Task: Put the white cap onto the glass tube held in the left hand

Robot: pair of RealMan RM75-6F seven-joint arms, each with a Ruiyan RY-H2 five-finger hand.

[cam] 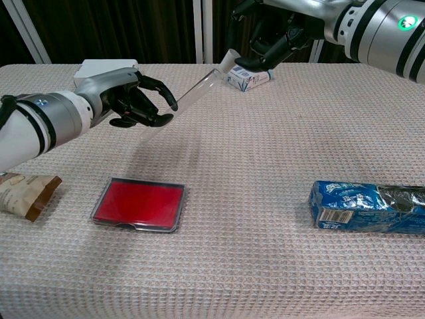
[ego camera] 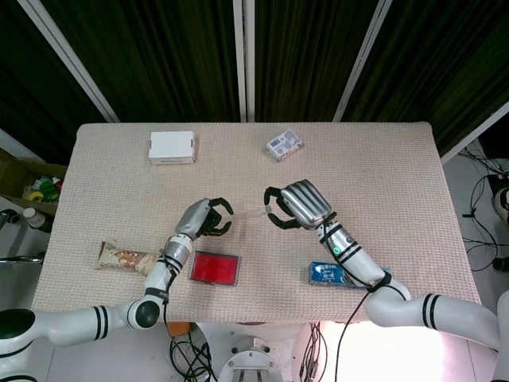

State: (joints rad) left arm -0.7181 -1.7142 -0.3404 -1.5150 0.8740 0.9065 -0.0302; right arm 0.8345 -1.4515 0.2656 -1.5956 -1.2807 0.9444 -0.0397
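Note:
My left hand (ego camera: pixel 205 218) (cam: pixel 135 100) grips the lower end of a clear glass tube (ego camera: pixel 249 213) (cam: pixel 192 93), which slants up and to the right above the table. At the tube's upper end sits the white cap (cam: pixel 229 58) (ego camera: pixel 268 210), pinched by the fingertips of my right hand (ego camera: pixel 300 204) (cam: pixel 273 34). The cap touches the tube's mouth; I cannot tell how far it is seated. The right hand's fingers hide part of the cap.
On the woven table lie a red flat case (ego camera: pixel 215 268) (cam: pixel 138 204), a blue packet (ego camera: pixel 330 273) (cam: pixel 368 207), a snack bag (ego camera: pixel 123 257) (cam: pixel 26 193), a white box (ego camera: pixel 172 147) (cam: pixel 106 66) and a small blue-white box (ego camera: pixel 284 145) (cam: pixel 249 78).

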